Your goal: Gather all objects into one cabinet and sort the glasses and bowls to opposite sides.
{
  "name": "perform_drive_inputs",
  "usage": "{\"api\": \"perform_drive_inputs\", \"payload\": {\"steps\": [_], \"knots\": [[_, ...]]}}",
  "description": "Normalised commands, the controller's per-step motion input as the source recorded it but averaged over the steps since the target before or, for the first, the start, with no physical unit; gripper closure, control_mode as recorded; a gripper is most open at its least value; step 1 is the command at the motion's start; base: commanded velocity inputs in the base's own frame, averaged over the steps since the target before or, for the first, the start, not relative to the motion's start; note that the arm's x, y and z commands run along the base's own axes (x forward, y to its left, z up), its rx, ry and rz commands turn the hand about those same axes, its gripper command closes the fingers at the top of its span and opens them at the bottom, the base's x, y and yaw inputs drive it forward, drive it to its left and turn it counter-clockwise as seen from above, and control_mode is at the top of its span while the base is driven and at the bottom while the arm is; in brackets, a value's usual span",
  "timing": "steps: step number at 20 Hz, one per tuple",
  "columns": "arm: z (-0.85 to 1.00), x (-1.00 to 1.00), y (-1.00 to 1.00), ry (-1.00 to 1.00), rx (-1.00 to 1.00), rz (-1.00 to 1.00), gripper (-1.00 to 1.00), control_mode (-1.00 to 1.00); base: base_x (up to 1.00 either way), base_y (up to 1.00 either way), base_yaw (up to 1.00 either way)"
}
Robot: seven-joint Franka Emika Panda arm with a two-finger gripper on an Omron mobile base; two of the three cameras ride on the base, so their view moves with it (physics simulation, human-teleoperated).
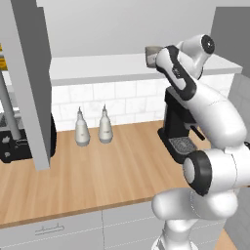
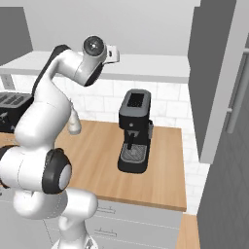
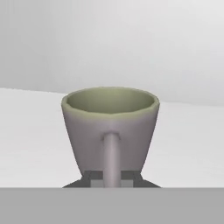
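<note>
My gripper (image 3: 112, 178) is clamped on the handle of the grey cup (image 3: 110, 127), which stands upright dead ahead, handle toward me. I judge it rests on or just above the cabinet's white bottom board (image 3: 30, 140).

The white arm rises tall from its base, elbow bent high, with the wrist reaching level up at cabinet height. Its gripper (image 3: 112, 176) is closed, the two dark fingers (image 3: 94, 176) pinching the grey mug's (image 3: 110, 127) handle.
</note>
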Motion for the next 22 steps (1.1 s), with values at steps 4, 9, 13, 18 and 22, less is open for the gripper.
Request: {"api": "perform_drive_inputs", "payload": {"steps": [4,9,13,18,22], "knots": [[0.2,-0.98,-0.3,0.0,0.0,-0.09,1.0,-1.0,0.0,0.0,0.0],[0.29,-0.92,-0.01,0.0,0.0,-0.01,1.0,-1.0,0.0,0.0,0.0],[0.3,-0.7,0.0,0.0,0.0,0.0,1.0,-1.0,0.0,0.0,0.0],[0.11,-0.67,0.0,0.0,0.0,0.0,1.0,-1.0,0.0,0.0,0.0],[0.0,-0.95,0.0,-0.19,0.0,0.0,1.0,-1.0,0.0,0.0,0.0]]}}
